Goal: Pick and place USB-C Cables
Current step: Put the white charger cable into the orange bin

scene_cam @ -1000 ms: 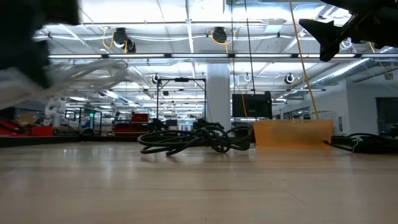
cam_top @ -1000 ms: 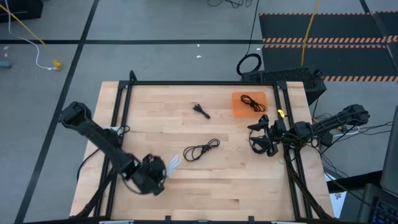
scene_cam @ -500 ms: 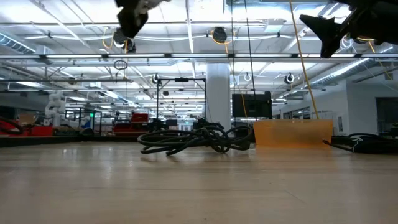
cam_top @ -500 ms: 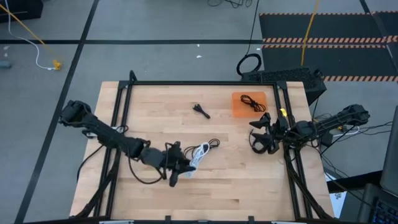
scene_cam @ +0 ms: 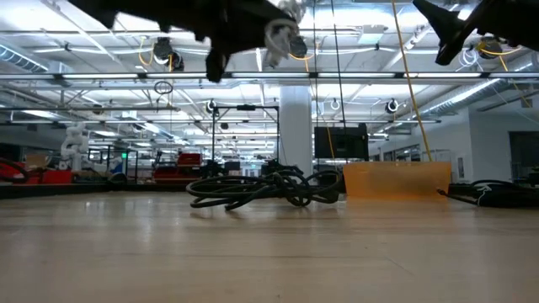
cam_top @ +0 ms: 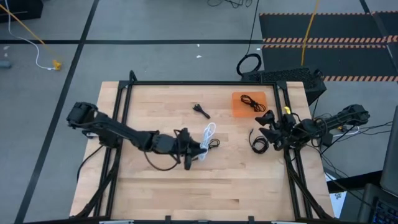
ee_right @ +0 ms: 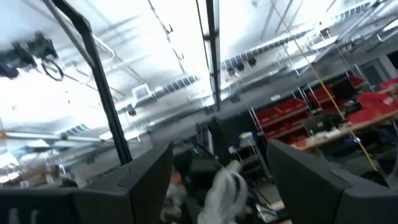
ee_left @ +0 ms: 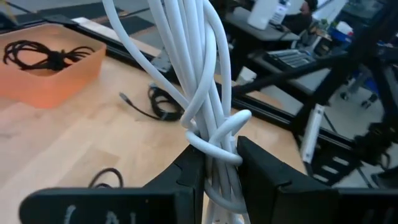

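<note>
One white cable (ee_left: 205,93) clamped in left hand (ee_left: 217,168); no legible writing.

A light wooden table (cam_top: 155,193) framed by black rails is seen on a grey floor (cam_top: 155,25). An orange tray (cam_top: 239,109) is set at its far right. Beyond the far right corner a black mat edged with orange-and-white stripes (cam_top: 323,40) is laid, crossed by a yellow cord (cam_top: 308,31).
</note>
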### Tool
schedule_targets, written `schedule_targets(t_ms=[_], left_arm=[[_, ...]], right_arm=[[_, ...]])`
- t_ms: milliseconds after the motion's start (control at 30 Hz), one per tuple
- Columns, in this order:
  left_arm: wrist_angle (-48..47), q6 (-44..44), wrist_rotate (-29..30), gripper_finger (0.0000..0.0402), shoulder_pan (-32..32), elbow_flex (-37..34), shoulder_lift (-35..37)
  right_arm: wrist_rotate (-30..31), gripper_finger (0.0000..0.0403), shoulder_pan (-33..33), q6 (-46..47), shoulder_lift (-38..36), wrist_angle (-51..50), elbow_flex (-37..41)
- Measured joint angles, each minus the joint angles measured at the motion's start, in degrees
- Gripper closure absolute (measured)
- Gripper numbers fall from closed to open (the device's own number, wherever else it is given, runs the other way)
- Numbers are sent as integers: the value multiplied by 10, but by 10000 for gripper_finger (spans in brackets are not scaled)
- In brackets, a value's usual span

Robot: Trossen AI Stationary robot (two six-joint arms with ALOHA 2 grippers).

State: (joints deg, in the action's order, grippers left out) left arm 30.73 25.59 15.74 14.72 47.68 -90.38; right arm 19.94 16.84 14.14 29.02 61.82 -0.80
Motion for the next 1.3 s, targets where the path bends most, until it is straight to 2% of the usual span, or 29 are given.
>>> schedule_targets(t_ms=[133, 267, 467, 533, 700, 833, 933, 1300], left_arm=[[42, 1, -8, 328, -26, 4, -38], [53, -19, -27, 328, -54, 38, -69], [47, -58, -85, 328, -95, 119, -123], [40, -69, -98, 328, -104, 144, -139], [37, -94, -125, 328, -120, 196, -170], [38, -112, -156, 328, -129, 237, -189], [37, -120, -171, 328, -133, 266, -204], [5, -108, -189, 328, -137, 340, -261]], right_arm=[[-5, 149, 0, 16, 0, 39, 0], [-3, 149, 0, 36, 0, 64, 0], [89, 149, 0, 71, 2, 48, 0], [102, 149, 0, 79, 6, 49, 0], [94, 149, 0, 105, 9, 39, -1], [53, 149, 0, 114, 25, -33, -1], [56, 149, 0, 139, 43, -63, -1], [52, 149, -7, 105, 58, -63, -1]])
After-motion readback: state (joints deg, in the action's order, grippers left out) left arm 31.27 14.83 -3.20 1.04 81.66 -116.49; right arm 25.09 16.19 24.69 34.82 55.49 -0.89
